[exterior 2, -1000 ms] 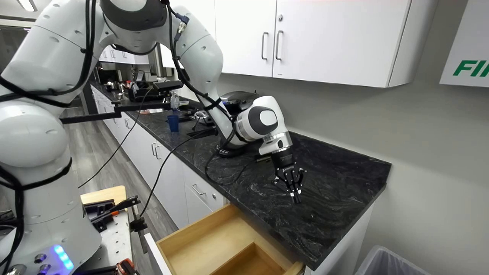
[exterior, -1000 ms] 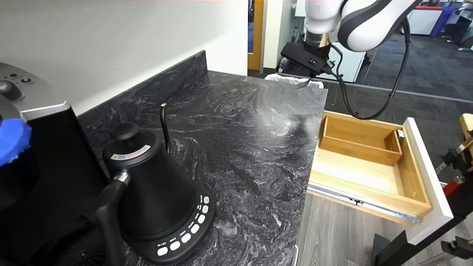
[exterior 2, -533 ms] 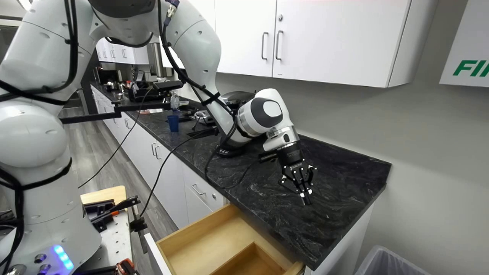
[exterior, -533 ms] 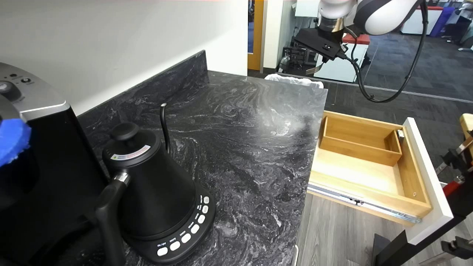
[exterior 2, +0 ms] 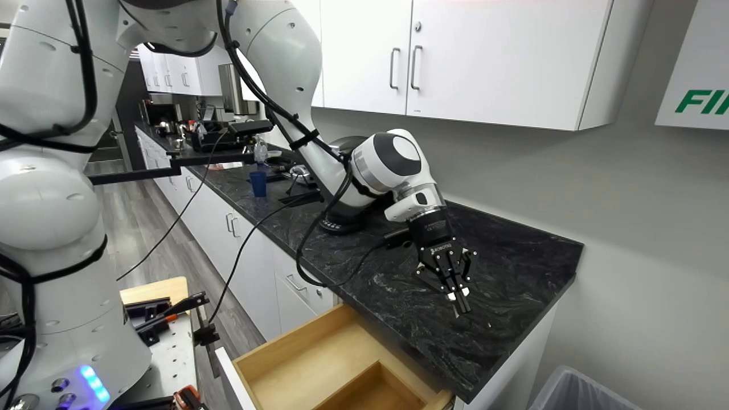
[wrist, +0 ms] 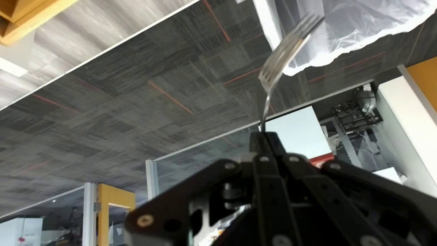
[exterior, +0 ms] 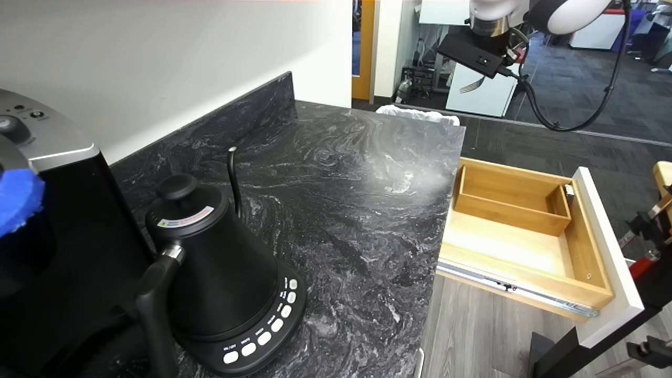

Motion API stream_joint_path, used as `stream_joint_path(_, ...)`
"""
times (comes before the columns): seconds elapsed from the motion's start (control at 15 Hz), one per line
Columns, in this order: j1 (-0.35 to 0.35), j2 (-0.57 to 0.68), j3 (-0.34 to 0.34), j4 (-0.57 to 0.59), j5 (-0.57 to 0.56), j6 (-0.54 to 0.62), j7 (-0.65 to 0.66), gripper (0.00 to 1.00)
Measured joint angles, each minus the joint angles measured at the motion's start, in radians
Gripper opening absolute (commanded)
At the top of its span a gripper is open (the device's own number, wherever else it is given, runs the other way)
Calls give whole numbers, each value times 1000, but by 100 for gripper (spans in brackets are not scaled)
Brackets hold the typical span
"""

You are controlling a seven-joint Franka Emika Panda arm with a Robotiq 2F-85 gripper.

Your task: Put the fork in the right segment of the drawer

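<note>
- Claw (wrist: 266, 140), marked ROBOTIQ: we find it clenched on the handle of the fork (wrist: 271, 71), metal tines pointing outward.
- White panel (exterior 2: 699, 48), higher than the claw: we read green "FI", rest cut off.
- Gooseneck kettle (exterior: 223, 278), black, well apart from the claw; lid label (exterior: 185, 217) illegible.
- Drawer (exterior: 509, 245), light wood, divided, open, lower than the claw.
- Countertop (exterior: 349, 226), black, marbled, likewise lower.
- Wall cabinets (exterior 2: 501, 62), white, higher.

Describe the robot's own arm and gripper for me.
The arm is white and rounded, with dark grey joint covers and black cables strapped along it; blue lights glow low on it. The gripper is black, with angular linkages, round screw heads and small white lettering.
</note>
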State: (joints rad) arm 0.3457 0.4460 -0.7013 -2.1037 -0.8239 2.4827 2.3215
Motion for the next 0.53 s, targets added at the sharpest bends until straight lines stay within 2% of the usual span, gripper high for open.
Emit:
stream_joint_path(0.2,-47,-52,50,-27,-49,-99,47,1)
stream_joint_path(0.53,-203,-111,220,-87,-46,-184,62,2)
